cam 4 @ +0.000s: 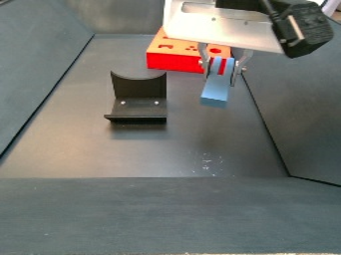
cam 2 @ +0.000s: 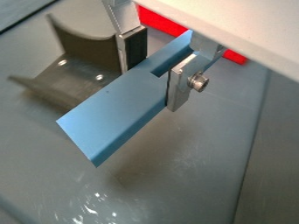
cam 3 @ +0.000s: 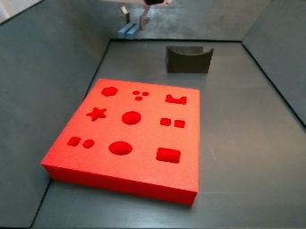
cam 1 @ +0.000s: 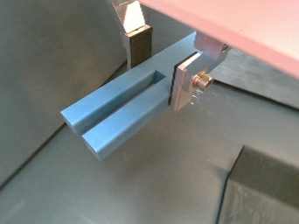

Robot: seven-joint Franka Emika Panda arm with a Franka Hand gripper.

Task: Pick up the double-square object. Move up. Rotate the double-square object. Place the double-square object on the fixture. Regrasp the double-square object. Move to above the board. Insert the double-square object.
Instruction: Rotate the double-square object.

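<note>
Where the dark floor [cam 3: 239, 134] spreads between grey walls, the red board [cam 3: 125, 134] lies flat, its star, round and square holes facing up. Beyond its far edge in a side view stands the fixture [cam 3: 188, 59], well apart from the board; another side view shows it as a dark notched bracket [cam 4: 136, 97] on a base plate. The pincer [cam 4: 221, 68] hangs above the floor, beside the fixture and clear of it. It is clenched on the blue block [cam 1: 126, 107], silver fingers [cam 2: 177, 84] pressing both faces near the middle. The block is held about level in mid-air, touching nothing else.
</note>
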